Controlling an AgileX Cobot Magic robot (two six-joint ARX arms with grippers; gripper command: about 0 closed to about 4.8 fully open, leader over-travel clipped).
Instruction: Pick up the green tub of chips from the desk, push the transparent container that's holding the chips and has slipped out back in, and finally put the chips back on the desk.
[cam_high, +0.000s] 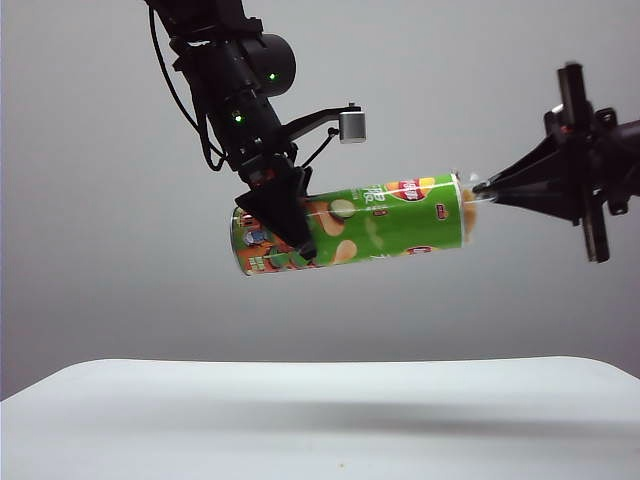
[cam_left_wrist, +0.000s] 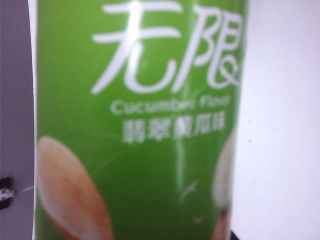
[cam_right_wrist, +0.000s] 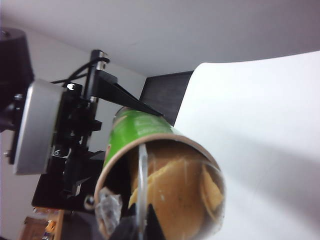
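Exterior view: the green tub of chips (cam_high: 385, 220) is held up in the air, high above the white surface (cam_high: 320, 420), and nothing touches that surface. The tub lies almost on its side, with the open end a little higher and turned to the right. It is bright green, with a red and yellow logo, white letters, and pictures of pale chips. Red and orange drawings are seen at the lower, closed end on the left. The left hand (cam_high: 290, 225) is clamped around the tub near that closed end, with black fingers seen across the front of the green wall.

At the open end, the right hand (cam_high: 482, 187) is seen, pinched fully together. Its thin black tip is at the mouth of the tub, just where the transparent container (cam_high: 470, 200) is seen at the rim. Whether anything is pinched between its fingers cannot be told.

In the left wrist view, the tub (cam_left_wrist: 135, 125) fills nearly the whole picture and is blurred. Big white letters, a line of small white words, and parts of two pale chip pictures are seen on the green.

In the right wrist view, the round open mouth of the tub (cam_right_wrist: 135, 130) is seen from close by. The clear container (cam_right_wrist: 142, 175) sits inside the brown rim, and the chips (cam_right_wrist: 175, 190) are seen through it as curved, golden yellow pieces. The left hand (cam_right_wrist: 80, 130) is seen behind, on the tub's far end.
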